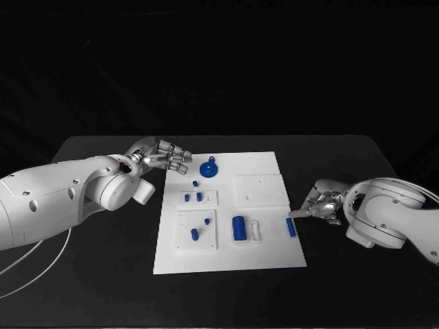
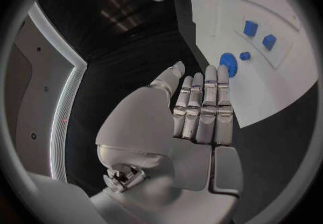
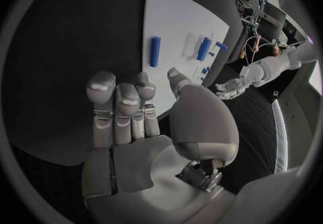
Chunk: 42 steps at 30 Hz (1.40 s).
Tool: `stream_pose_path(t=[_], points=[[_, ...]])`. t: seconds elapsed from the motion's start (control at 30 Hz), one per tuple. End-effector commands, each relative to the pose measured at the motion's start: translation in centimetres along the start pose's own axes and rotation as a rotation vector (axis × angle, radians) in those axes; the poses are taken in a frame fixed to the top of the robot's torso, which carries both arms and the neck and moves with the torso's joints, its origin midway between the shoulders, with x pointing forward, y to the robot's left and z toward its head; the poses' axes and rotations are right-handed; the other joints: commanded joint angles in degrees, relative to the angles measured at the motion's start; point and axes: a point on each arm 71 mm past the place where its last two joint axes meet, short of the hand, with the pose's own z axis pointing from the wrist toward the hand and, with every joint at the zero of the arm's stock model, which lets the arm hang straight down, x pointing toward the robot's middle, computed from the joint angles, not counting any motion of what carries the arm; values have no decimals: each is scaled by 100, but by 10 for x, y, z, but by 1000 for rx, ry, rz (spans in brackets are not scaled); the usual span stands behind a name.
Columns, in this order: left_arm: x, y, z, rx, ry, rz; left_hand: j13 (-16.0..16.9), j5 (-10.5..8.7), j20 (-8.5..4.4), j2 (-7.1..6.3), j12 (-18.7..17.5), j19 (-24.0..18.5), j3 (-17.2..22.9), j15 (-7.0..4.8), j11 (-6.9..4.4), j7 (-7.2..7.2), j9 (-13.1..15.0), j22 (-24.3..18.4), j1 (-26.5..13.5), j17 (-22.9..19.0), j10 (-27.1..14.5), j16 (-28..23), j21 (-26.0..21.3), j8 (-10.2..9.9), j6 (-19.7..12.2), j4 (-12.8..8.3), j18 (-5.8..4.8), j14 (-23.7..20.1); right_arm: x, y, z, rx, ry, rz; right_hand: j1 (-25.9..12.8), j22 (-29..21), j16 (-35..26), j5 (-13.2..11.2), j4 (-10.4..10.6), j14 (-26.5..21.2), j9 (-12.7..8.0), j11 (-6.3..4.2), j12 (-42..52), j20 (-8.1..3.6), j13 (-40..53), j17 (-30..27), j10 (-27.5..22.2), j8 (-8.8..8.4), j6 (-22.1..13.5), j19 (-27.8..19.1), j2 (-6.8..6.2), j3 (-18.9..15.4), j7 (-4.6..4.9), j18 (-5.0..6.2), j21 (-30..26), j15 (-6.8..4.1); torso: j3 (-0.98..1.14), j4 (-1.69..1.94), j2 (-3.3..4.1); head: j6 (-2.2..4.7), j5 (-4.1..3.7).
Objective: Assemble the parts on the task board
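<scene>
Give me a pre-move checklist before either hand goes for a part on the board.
1. Left hand holds nothing, fingers apart: ok.
2. Right hand holds nothing: ok.
3. Task board lies flat between both hands: ok.
4. Blue bar near the board's right edge lies loose, close to the right hand: ok.
5. Round blue part sits close by the left hand: ok.
6. Which socket fits each part: cannot tell.

Robotics lab, black-draped table [image 1: 101,274], cluttered equipment bench [image 3: 259,6]
</scene>
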Motion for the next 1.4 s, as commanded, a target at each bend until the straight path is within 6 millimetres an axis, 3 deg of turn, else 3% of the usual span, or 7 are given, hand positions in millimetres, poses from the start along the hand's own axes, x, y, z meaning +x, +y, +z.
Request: stream_pose_path(t=[0.03, 0.67, 0.8, 0.93, 1.07, 1.23, 1.4], points=[[2, -2, 0, 16, 16, -5, -1, -23, -12, -39, 24, 30, 4, -5, -4, -8, 1, -5, -15, 6, -25, -21, -23, -14, -18, 30, 43, -32, 9, -2, 0, 55, 15, -100, -46, 284, -27, -24, 140, 13, -16, -12, -40, -1, -2, 0, -23, 21, -43, 315, -111, 79, -7, -60, -39, -12, -3, 9, 3, -11, -14], [1, 0, -1, 9, 19, -6, -1, -30, -10, -37, 25, 31, -2, -3, -3, -8, 1, -20, -24, 6, -26, -21, -25, -16, -23, 37, 41, -35, 32, 5, 8, 53, -11, -130, 79, 289, -36, -28, 255, 26, -20, -22, -90, -15, 31, 56, 10, 27, 22, 319, -62, 115, -20, -83, -21, -20, -8, 12, 0, -36, -9], [1, 0, -1, 7, 19, -6, -1, -36, -7, -35, 24, 37, -12, -2, -1, -7, 1, -55, -27, 7, -32, -21, -27, -16, -30, 45, 40, -38, 33, 5, 10, 56, -19, -134, 427, 290, -37, -25, -80, 28, -17, -41, -91, -15, 36, 60, 16, 30, 84, 319, 178, 355, -49, -89, -16, -24, -7, 9, 0, -37, -6], [1, 0, -1, 6, 20, -6, -1, -36, -7, -35, 24, 37, -12, -2, -1, -7, 1, -55, -27, 7, -32, -21, -27, -16, -30, 45, 40, -38, 35, 6, 12, 56, -19, -135, 778, 299, -34, -21, -779, 34, -33, -68, -105, -22, 42, 71, 5, 22, 146, 318, 377, 930, -78, -116, 4, -34, -5, 5, 0, -43, -9], [0, 0, -1, 4, 20, -6, -1, -36, -7, -35, 24, 37, -12, -2, -1, -7, 1, -55, -27, 7, -32, -21, -27, -16, -30, 45, 40, -38, 37, 7, 13, 56, -16, -131, 379, 318, -17, 98, -1786, 42, -9, -48, -90, 8, 34, 72, -5, 21, 213, 315, 613, 1359, -69, -124, 24, -8, -6, 4, -3, -48, -21], [0, 0, -2, 3, 20, -6, -1, -36, -7, -35, 24, 37, -12, -2, -1, -7, 1, -55, -27, 7, -32, -21, -27, -16, -30, 45, 40, -38, 37, 4, 14, 61, -18, -92, 159, 363, 66, 170, -2212, 54, 29, -49, -70, 29, -7, 130, 33, 22, 280, 320, 868, 1495, -83, -138, 96, 13, -5, 4, -4, -50, -26], [0, 0, -2, 1, 20, -6, -1, -36, -7, -35, 24, 37, -12, -2, -1, -7, 1, -55, -27, 7, -32, -21, -27, -16, -30, 45, 40, -38, 35, -1, 15, 69, -24, -43, -67, 423, 150, 20, -2222, 61, -66, -35, -43, 63, -7, 197, 102, 18, 343, 321, 905, 1845, -90, -149, 188, 47, -7, 6, -5, -58, -37]])
